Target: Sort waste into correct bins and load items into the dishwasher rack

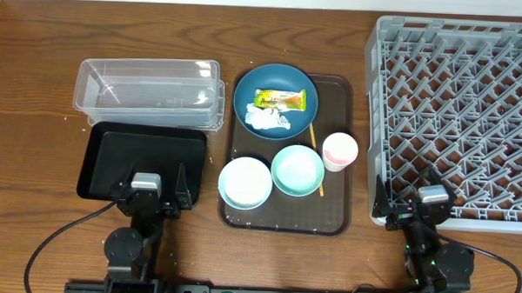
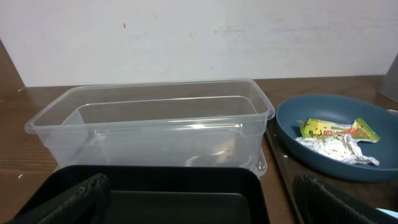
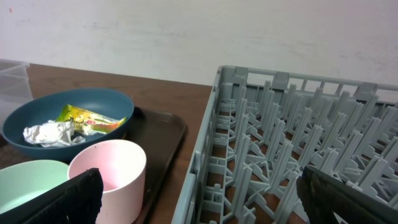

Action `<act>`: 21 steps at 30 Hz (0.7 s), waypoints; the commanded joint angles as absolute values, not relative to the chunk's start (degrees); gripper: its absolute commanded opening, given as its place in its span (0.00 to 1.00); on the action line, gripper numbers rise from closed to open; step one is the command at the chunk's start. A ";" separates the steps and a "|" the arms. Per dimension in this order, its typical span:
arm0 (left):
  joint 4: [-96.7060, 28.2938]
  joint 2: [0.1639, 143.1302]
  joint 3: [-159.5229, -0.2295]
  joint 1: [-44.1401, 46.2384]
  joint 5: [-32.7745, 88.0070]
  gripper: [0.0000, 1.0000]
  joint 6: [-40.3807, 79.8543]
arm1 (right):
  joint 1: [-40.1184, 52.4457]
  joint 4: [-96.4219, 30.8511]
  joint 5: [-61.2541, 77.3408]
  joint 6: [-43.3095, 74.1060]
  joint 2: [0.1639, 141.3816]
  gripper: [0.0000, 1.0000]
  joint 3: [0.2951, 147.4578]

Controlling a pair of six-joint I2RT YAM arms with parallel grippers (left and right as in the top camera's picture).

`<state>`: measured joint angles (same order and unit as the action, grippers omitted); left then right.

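Dishwasher rack [image 1: 458,101]: directly ahead of the right gripper [image 1: 424,203], near rim just under it, nothing loaded. Stiff plastic, stays put.

Brown tray [image 1: 340,180]: between the two claws, forward-left of the right one.

Clear tub [image 1: 150,95]: ahead of the left gripper [image 1: 150,188], beyond the black tray [image 1: 143,151], which sits right under that claw's fingertips. Both hold nothing.

Dark-blue plate [image 1: 272,77]: far end of the brown tray, forward-right of the left claw. Likely heavy, glazed and slippery; pinch the rim.

White bowl [image 1: 245,182]: just right of the left claw. Mint bowl [image 1: 297,169] touches it. Both rigid, breakable; take by the wall edge.

Cup [image 1: 339,151]: forward-left of the right claw, upright, light; grip over the lip.

Wrapper [image 1: 280,100] and tissue [image 1: 268,121]: on the plate, light, soft, crushable; pinch from above at the middle.

Stick [image 1: 316,157]: lies between mint bowl and cup, thin, hard to pinch flat.

Rice grains: too small to tell.

Both claws spread wide, holding nothing.
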<state>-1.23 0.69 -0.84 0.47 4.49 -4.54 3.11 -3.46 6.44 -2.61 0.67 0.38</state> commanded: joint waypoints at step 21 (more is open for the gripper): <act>-3.62 0.34 -0.23 0.19 5.30 0.95 -4.91 | 1.78 -3.66 6.44 -3.31 0.38 0.99 0.32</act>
